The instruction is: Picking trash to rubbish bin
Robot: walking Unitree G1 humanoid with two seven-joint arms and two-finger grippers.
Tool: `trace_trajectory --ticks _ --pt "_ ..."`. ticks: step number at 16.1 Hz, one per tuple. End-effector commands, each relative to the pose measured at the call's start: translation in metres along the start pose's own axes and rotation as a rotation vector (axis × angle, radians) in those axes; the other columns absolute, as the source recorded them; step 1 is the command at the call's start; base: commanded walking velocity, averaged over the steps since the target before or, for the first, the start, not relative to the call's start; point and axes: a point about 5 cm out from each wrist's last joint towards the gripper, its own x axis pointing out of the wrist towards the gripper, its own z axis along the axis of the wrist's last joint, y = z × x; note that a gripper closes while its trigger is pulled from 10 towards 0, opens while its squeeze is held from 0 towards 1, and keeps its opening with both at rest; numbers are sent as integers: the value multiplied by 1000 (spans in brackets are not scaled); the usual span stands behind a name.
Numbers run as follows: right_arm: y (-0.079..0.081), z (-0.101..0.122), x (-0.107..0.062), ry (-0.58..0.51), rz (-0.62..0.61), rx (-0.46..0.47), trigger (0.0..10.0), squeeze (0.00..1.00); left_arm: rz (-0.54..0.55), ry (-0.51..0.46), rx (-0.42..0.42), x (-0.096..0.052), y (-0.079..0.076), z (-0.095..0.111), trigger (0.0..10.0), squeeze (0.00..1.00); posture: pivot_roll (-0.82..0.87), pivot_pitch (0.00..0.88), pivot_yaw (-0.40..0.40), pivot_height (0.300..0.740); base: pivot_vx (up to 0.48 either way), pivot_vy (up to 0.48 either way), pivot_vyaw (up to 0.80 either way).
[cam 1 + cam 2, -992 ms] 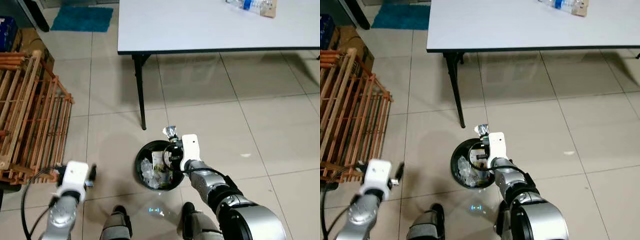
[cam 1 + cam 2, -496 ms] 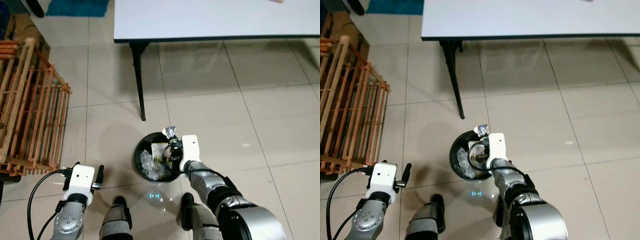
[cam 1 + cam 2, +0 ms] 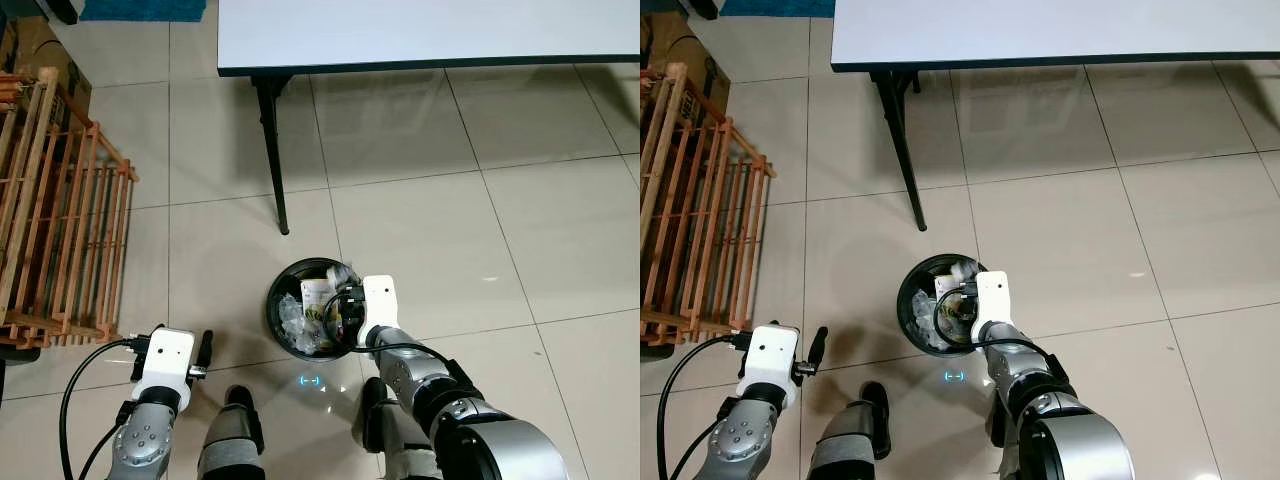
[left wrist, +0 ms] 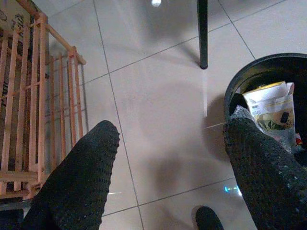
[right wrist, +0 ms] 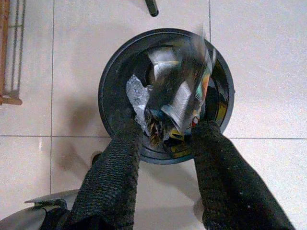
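A round black rubbish bin (image 3: pixel 273 301) stands on the tiled floor in front of my feet, holding crumpled wrappers and a yellow-and-white packet (image 4: pixel 271 103). My right gripper (image 5: pixel 165 132) hangs just above the bin's opening, open. A shiny crumpled wrapper (image 5: pixel 180 96) shows blurred between and beyond its fingers, over the bin's opening; in the left eye view this wrapper (image 3: pixel 345 272) sits at the far rim. My left gripper (image 4: pixel 172 129) is low at my left side, open and empty, to the left of the bin.
A white table (image 3: pixel 420 30) stands ahead, its black leg (image 3: pixel 272 150) just beyond the bin. A wooden slatted rack (image 3: pixel 50 200) lies at the left. My feet (image 3: pixel 235 440) are right behind the bin. Bare tiles stretch to the right.
The camera has tilted down. The shiny wrapper, held above the bin's far rim before, is now lower at the rim and blurred. The left gripper has come in closer to my body.
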Motion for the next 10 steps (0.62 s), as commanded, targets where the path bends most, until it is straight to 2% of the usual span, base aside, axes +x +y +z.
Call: trace_trajectory --ticks 1,3,4,5,8,10 --pt "4 -13 -2 36 12 25 10000 1000 -11 46 2 -6 -3 -9 10000 0 160 426 -12 740 0 0 0" --pt "4 -13 -1 35 11 15 10000 1000 -11 47 0 -5 -4 -7 10000 0 160 426 -12 740 0 0 0" --pt "3 -12 -1 33 1 -1 10000 831 -12 47 0 -4 -4 -7 10000 0 158 426 -9 740 0 0 0" --pt "1 -10 -1 31 -16 -3 10000 0 -13 48 0 -4 -4 -7 10000 0 158 425 -10 740 0 0 0" --pt "-5 -3 -1 5 -33 7 10000 0 -16 46 -2 2 -7 -5 10000 0 142 410 -10 740 0 0 0" --pt "-17 11 -1 -59 -74 5 10000 0 -21 27 -12 10 -11 1 10000 0 125 377 -14 740 0 0 0"
